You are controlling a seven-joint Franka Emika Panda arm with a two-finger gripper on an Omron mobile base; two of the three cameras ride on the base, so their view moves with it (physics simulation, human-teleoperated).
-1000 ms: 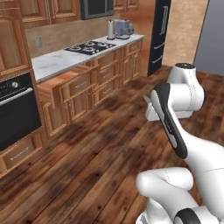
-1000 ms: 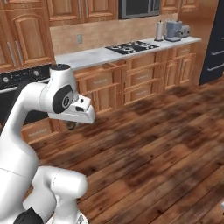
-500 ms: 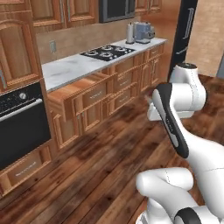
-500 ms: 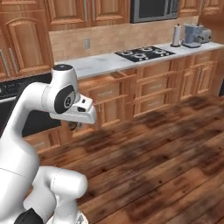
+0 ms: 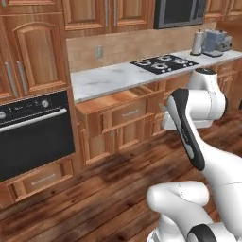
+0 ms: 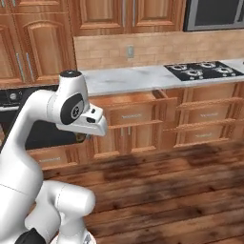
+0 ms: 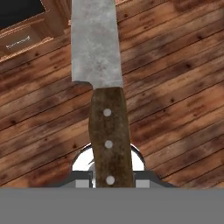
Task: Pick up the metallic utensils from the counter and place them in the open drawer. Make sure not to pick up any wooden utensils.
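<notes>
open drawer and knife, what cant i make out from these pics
- Open drawer floor: hidden behind its own front in both base views, so its contents cannot be told.
- Knife tip: cut off by the hand view's top edge.
- Gripper fingertips: covered by the knife's handle in the hand view.

The knife (image 7: 104,87) runs straight up the view, brown riveted handle low, mottled silver blade above. Wooden floor planks (image 7: 175,87) slant behind it.
</notes>
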